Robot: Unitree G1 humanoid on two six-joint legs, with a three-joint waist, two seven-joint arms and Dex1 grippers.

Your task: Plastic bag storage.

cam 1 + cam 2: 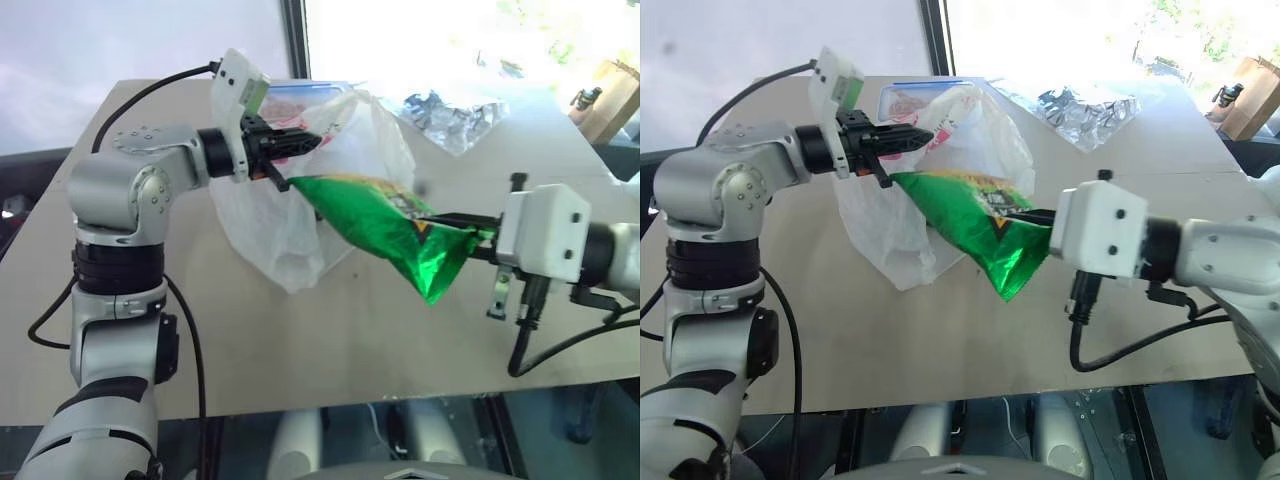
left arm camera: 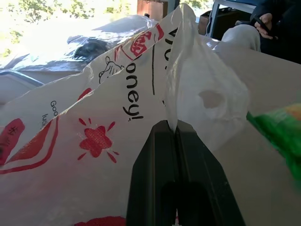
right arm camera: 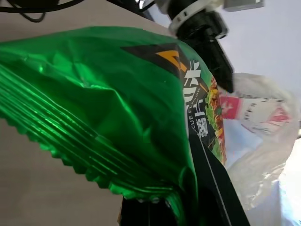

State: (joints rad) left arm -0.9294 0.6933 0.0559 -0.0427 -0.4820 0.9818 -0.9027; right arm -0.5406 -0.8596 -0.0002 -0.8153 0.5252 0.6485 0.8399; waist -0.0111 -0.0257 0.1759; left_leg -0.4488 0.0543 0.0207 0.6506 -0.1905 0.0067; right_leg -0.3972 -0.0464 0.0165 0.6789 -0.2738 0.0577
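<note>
So the left claw (image 1: 300, 143) is pressed together on a fold at the top edge of the plastic bag (image 1: 290, 220), holding it up above the table (image 1: 330, 340) so the rest of the bag droops down and its bottom rests on the tabletop. Up close in the left wrist view the two black fingers (image 2: 155, 179) are shut tight with a thin ridge of white plastic pinched between them, and you can see the red printed marks and some black lettering on the bag's side. The right claw (image 1: 470, 228) is clamped on the crimped end of a green snack packet (image 1: 390, 225), which stretches from it toward about 10 o'clock, its far end touching the bag right under the left claw. Can't tell whether that end is actually inside the bag or just against it. Behind the bag, at roughly 12 o'clock, there's a blue-rimmed lunchbox (image 1: 915, 95), mostly hidden, so no idea what's in it. Further out at around 1 o'clock a crinkly silver wrapper (image 1: 450, 112) lies on the table. The table itself is a plain light tan board. Beyond it are bright windows, a cardboard box (image 1: 612, 95) at 2 o'clock, and in the left wrist view a person's hand (image 2: 265, 23).
</note>
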